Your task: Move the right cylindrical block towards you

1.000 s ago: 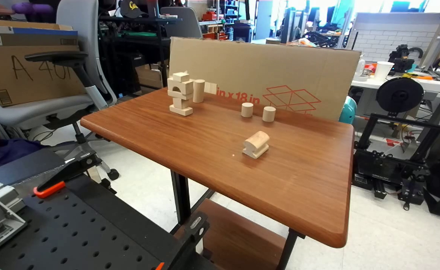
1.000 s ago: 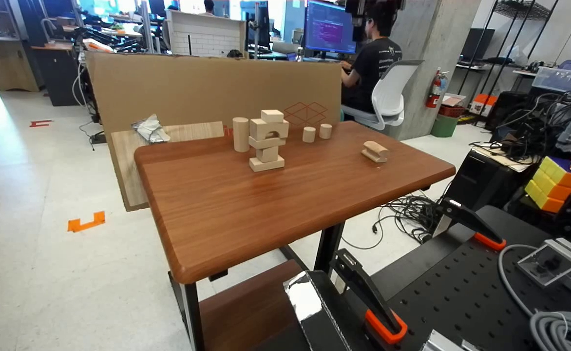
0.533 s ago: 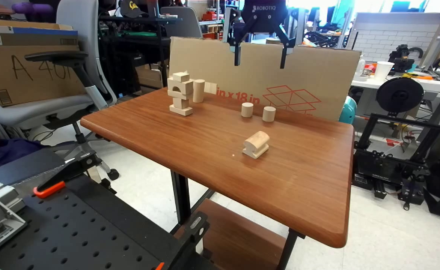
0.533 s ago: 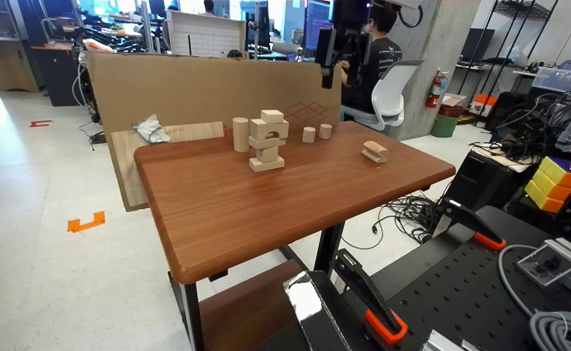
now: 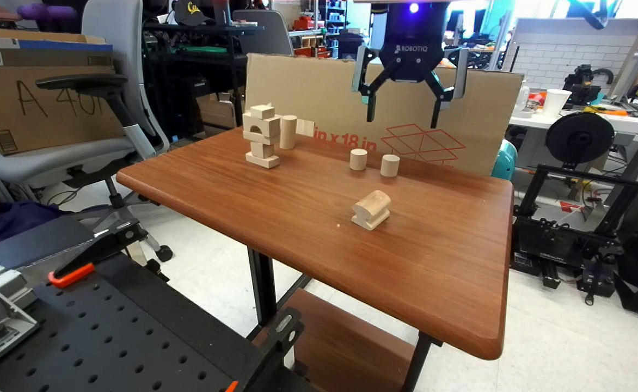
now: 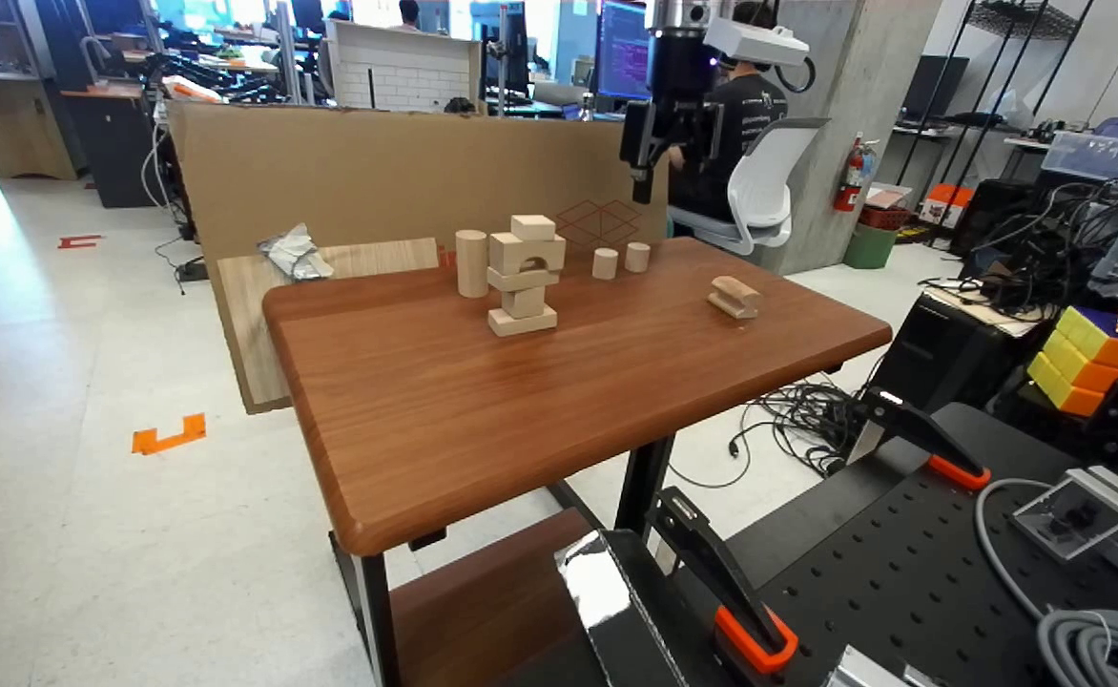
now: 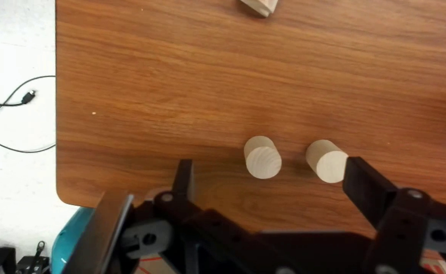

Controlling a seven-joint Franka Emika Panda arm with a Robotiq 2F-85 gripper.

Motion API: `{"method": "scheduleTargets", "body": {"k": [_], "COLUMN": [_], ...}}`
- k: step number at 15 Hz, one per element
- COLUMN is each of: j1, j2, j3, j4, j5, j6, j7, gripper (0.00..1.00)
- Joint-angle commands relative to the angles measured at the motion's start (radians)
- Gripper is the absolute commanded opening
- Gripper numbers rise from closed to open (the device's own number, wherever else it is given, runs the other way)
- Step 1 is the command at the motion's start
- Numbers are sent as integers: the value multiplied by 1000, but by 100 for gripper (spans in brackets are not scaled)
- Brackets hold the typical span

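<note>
In both exterior views, can see the end effector [image 5: 403, 123] hanging above the tabletop [image 5: 308, 218], in front of the cardboard panel [image 5: 319, 81], with fingers [image 5: 371, 109] spread well apart. In an exterior view, can barely make out the second finger against a seated person [image 6: 757, 124] in dark clothes, with face mostly hidden behind a white housing [image 6: 757, 43].

Upright on the tabletop, just in front of the panel: the right cylindrical block [image 5: 390, 165], beside the left cylinder [image 5: 358, 159] but not touching. In the wrist view, with sides swapped, can find it on the left of the pair, between and below the fingers, with the left cylinder's rim slightly overlapped by one of them.

Farther out from the panel: the grooved block [image 5: 372, 210], cut off in the wrist view by the top edge, with just a corner left to see. Nearer to the panel: a tall cylinder [image 5: 288, 133], close behind the stacked blocks [image 5: 262, 136]; from either exterior view, cannot tell whether touching. In front of the panel, in an exterior view: a pale board [image 6: 387, 254], partly hidden by the tabletop and by crumpled silvery stuff [image 6: 297, 253], hard to identify. Past one end of the panel: a teal thing [image 5: 505, 159], half hidden and too little seen to name.
</note>
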Motion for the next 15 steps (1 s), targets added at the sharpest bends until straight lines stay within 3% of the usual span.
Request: {"method": "scheduleTargets", "body": {"k": [1, 15], "j1": [-34, -26], "j2": [79, 207], "j3": [10, 34], "j4": [104, 223], "j5": [17, 5], "j6": [-48, -79], "j7": [-25, -16], "gripper": [100, 100]}}
